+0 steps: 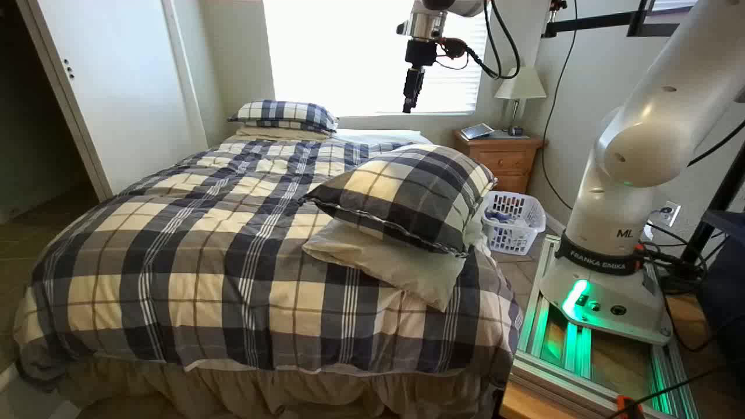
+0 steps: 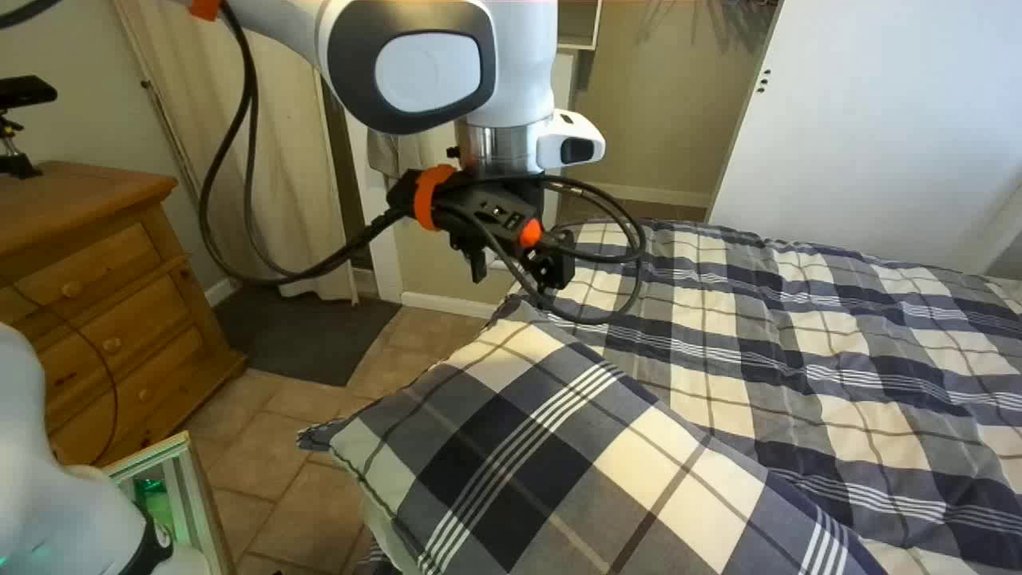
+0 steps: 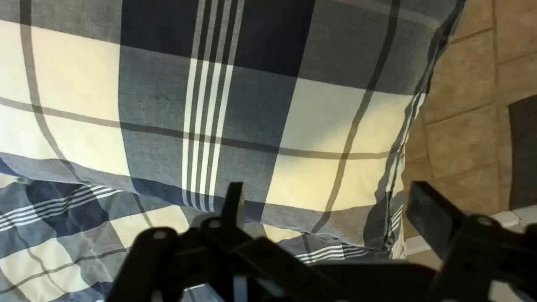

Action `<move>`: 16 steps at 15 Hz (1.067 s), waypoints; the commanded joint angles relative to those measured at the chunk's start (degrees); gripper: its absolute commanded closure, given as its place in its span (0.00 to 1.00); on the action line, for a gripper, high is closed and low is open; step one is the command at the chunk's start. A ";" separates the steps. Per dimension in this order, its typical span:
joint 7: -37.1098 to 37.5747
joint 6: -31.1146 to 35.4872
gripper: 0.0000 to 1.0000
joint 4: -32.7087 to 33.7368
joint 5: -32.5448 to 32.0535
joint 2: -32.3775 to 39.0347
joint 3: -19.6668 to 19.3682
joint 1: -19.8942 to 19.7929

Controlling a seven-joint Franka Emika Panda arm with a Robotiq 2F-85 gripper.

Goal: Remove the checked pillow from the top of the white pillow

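The checked pillow [image 1: 407, 192] lies tilted on top of the white pillow [image 1: 387, 262] at the near side of the bed. It also fills the lower middle of an exterior view [image 2: 583, 471] and most of the wrist view [image 3: 239, 113]. The white pillow sticks out below its front edge; only a pale sliver [image 2: 385, 529] shows in an exterior view. My gripper [image 1: 408, 105] is up in the air, apart from both pillows. Its fingers are spread and empty in an exterior view [image 2: 519, 271]. In the wrist view the open jaws [image 3: 327, 193] frame a corner of the checked pillow below.
A plaid bedspread [image 1: 192, 244] covers the bed. A smaller plaid pillow [image 1: 285, 113] lies at the bed's head. A white laundry basket [image 1: 515, 233] and a wooden nightstand [image 1: 503, 154] with a lamp [image 1: 521, 84] stand beside the bed. A wooden dresser [image 2: 120, 295] stands against a wall.
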 commanded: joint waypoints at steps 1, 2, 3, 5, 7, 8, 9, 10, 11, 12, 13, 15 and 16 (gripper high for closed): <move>-0.29 -0.15 0.00 0.12 0.39 0.10 1.01 -1.10; -0.29 -0.15 0.00 0.12 0.39 0.10 1.01 -1.10; -0.29 -0.15 0.00 0.12 0.39 0.10 1.01 -1.10; -0.29 -0.15 0.00 0.12 0.39 0.10 1.01 -1.10; 8.06 1.85 0.00 0.46 -1.77 2.45 1.80 -3.59; 9.61 3.01 0.00 0.29 -1.36 3.30 1.35 -4.31; 11.63 3.74 0.00 0.19 -0.86 4.04 0.99 -5.12; 13.54 4.63 0.00 0.11 -0.24 4.81 0.73 -5.93; 15.50 5.81 0.00 0.04 0.27 5.64 0.56 -6.76; 17.27 7.54 0.00 -0.18 0.78 6.47 0.32 -7.60; 19.18 9.05 0.00 -0.41 1.13 7.34 0.16 -8.39; 23.17 11.93 0.00 -0.79 1.55 9.48 -0.22 -9.91; 25.65 13.77 0.00 -1.20 0.97 10.49 -0.26 -10.75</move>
